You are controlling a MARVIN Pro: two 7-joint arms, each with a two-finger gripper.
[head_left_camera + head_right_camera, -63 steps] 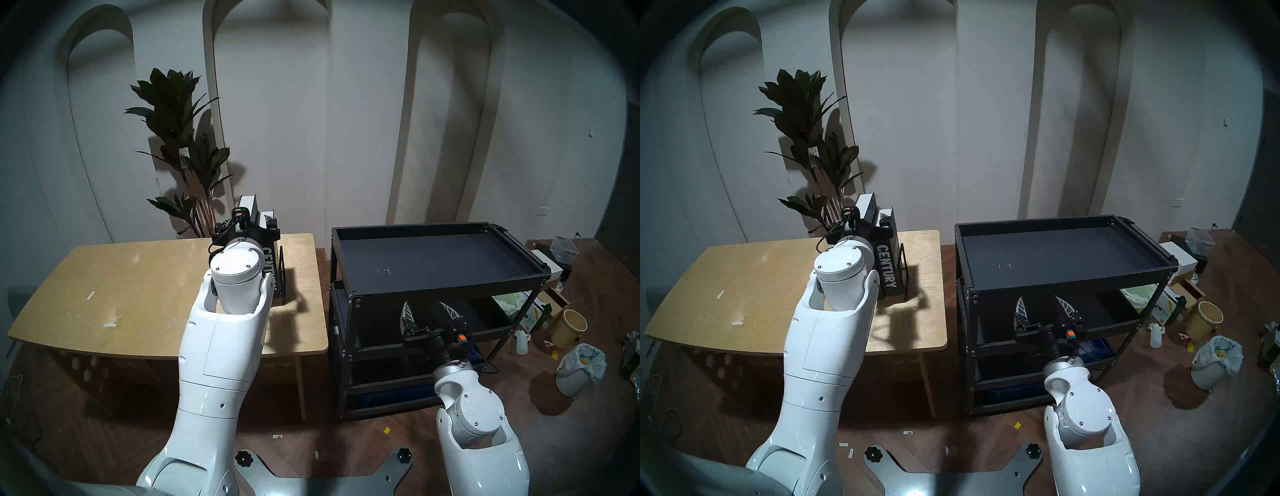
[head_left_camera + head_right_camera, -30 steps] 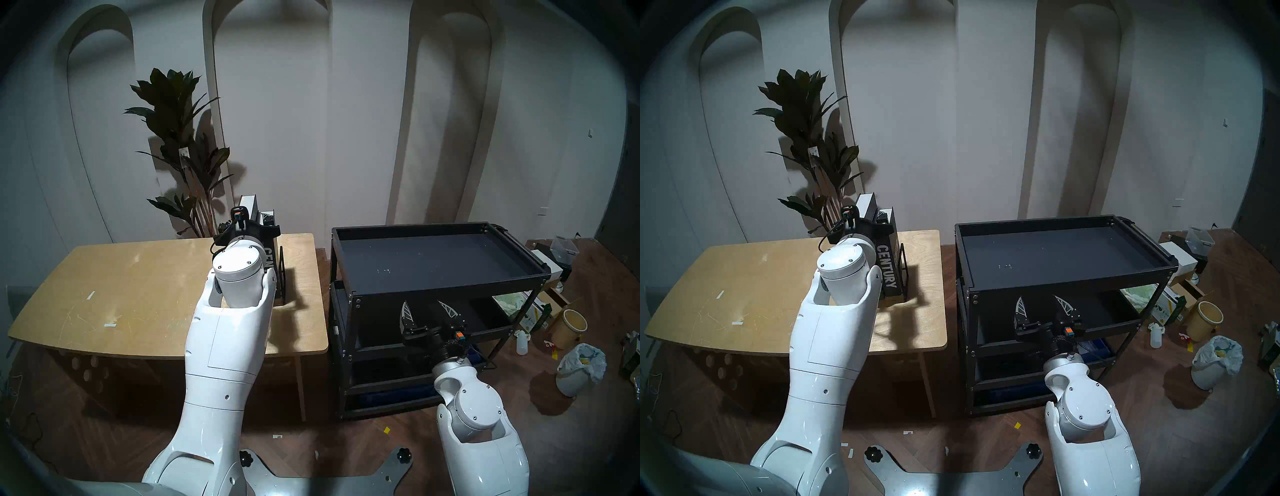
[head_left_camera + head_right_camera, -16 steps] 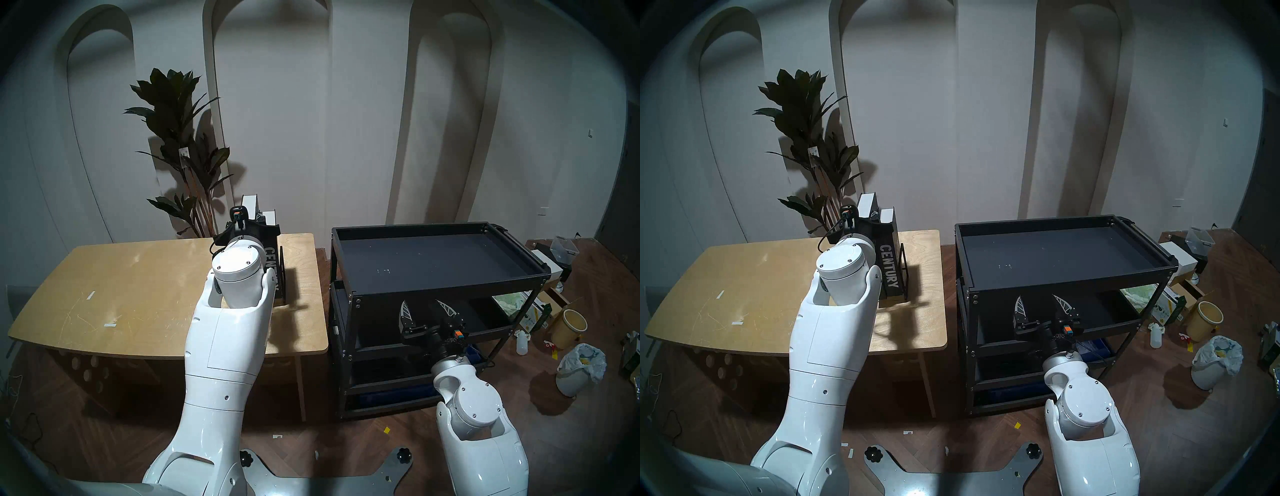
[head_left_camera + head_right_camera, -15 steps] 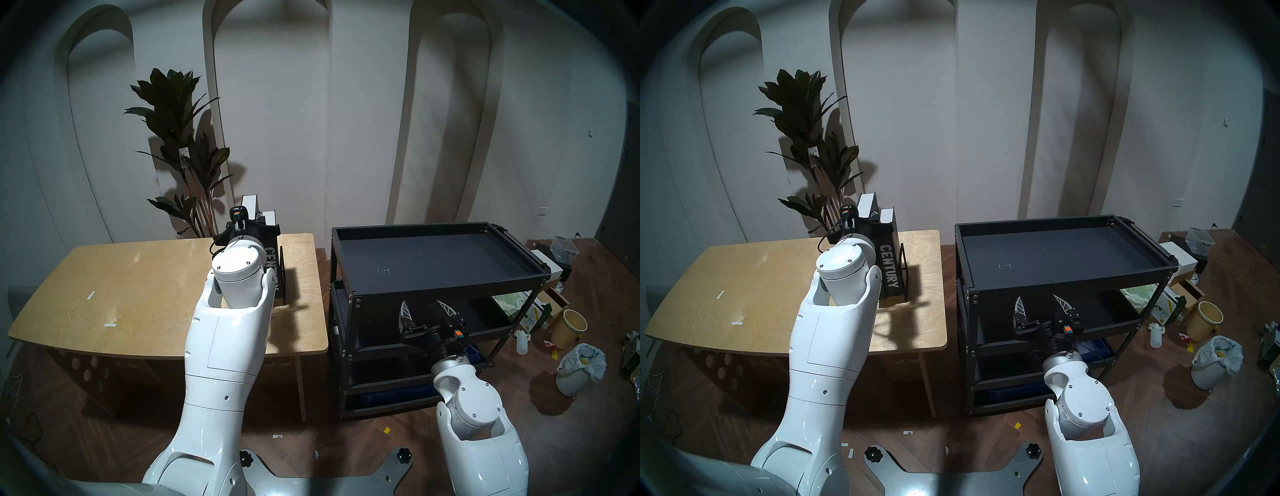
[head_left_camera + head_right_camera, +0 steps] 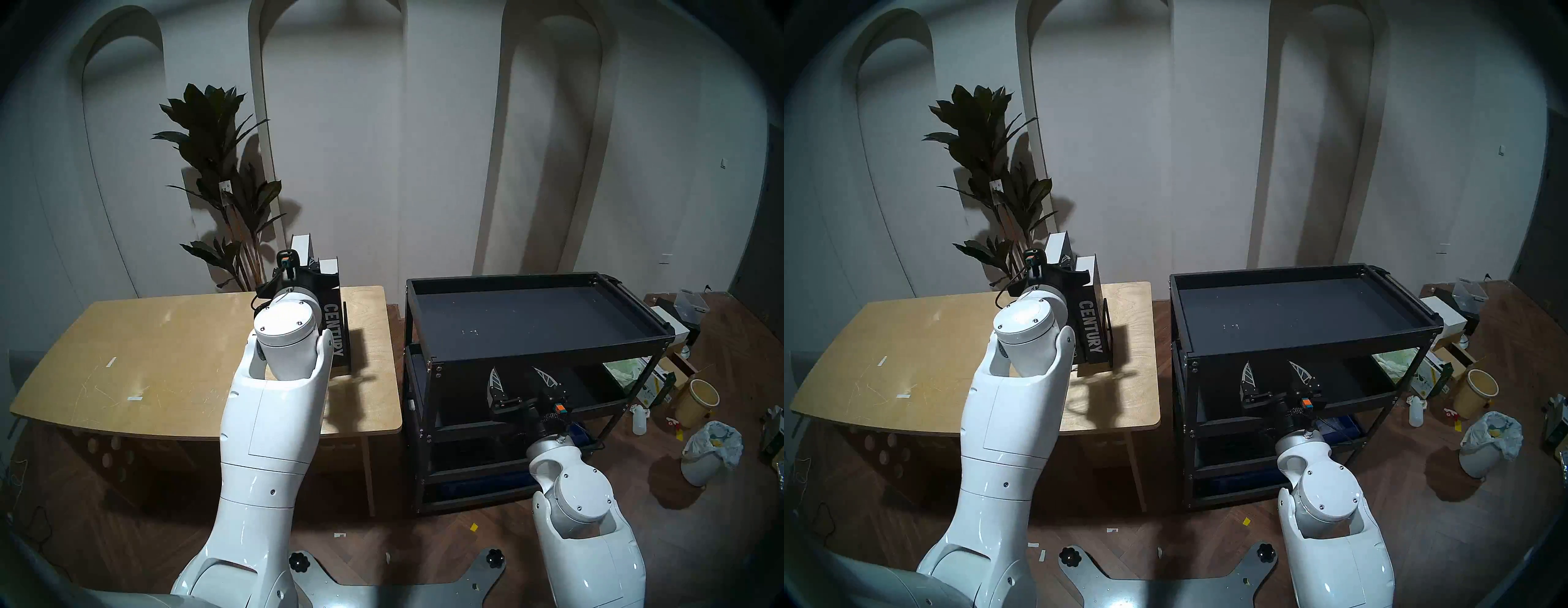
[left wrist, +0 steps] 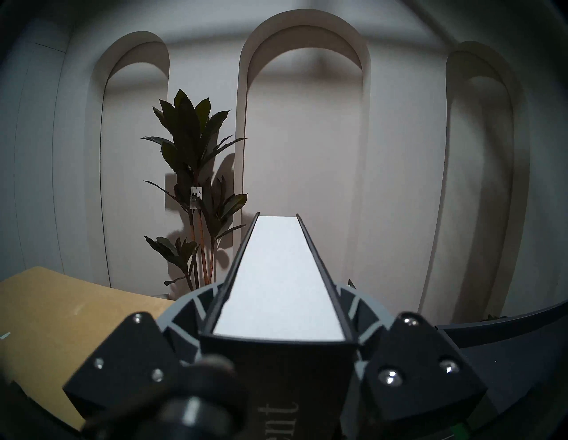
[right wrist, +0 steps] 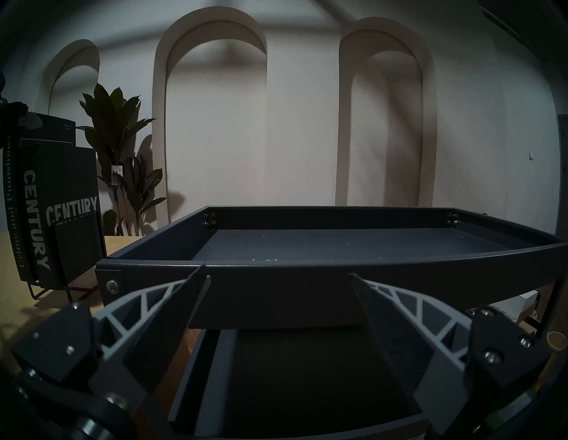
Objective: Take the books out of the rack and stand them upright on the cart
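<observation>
Left wrist view: the left gripper is clamped on the taller book, one finger pressed against each cover at the spine end, white page edges facing up. Head views place this book at the far right corner of the wooden table, standing beside the shorter book, whose spine reads "CENTURY". Both books sit in the wire rack, upright as far as can be judged. Right wrist view: the right gripper has its fingers spread apart, holding nothing, in front of the cart, level with the rim of its top shelf. That top shelf carries no books. The cart stands just beyond the table's right edge.
</observation>
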